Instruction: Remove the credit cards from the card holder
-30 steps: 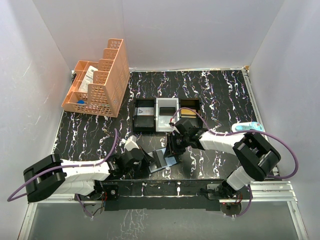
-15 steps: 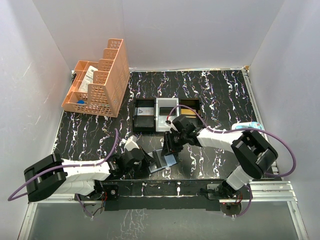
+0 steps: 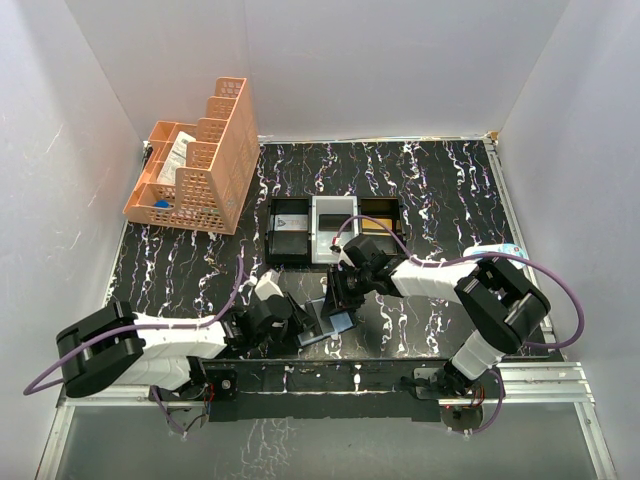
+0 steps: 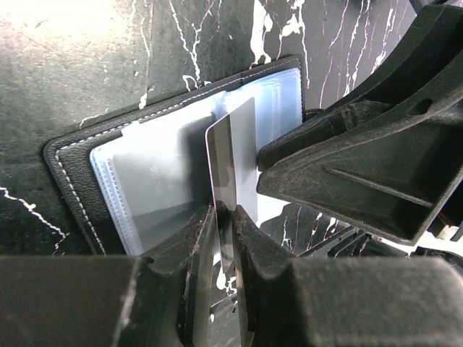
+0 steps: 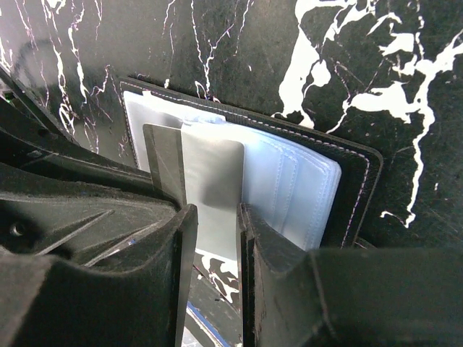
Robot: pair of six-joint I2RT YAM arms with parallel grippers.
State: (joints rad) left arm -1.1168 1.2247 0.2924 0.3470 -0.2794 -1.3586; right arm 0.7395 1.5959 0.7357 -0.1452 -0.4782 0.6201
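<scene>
Tabletop [image 3: 440, 190]: one card holder [image 4: 137, 188], one card [image 4: 233, 155]

The card [image 4: 233, 155] has its lower end hidden inside the left tool [image 4: 223, 217] (print unreadable)

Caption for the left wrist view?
Left gripper about to pinch an upright card over the open card holder, right gripper close alongside.

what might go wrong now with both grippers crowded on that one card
The left gripper is about to pinch the card by a thin edge, so it may twist or slip. The right gripper sits close beside it over the card holder; the jaws could bump. If the card catches a sleeve, the holder may drag along.
</scene>
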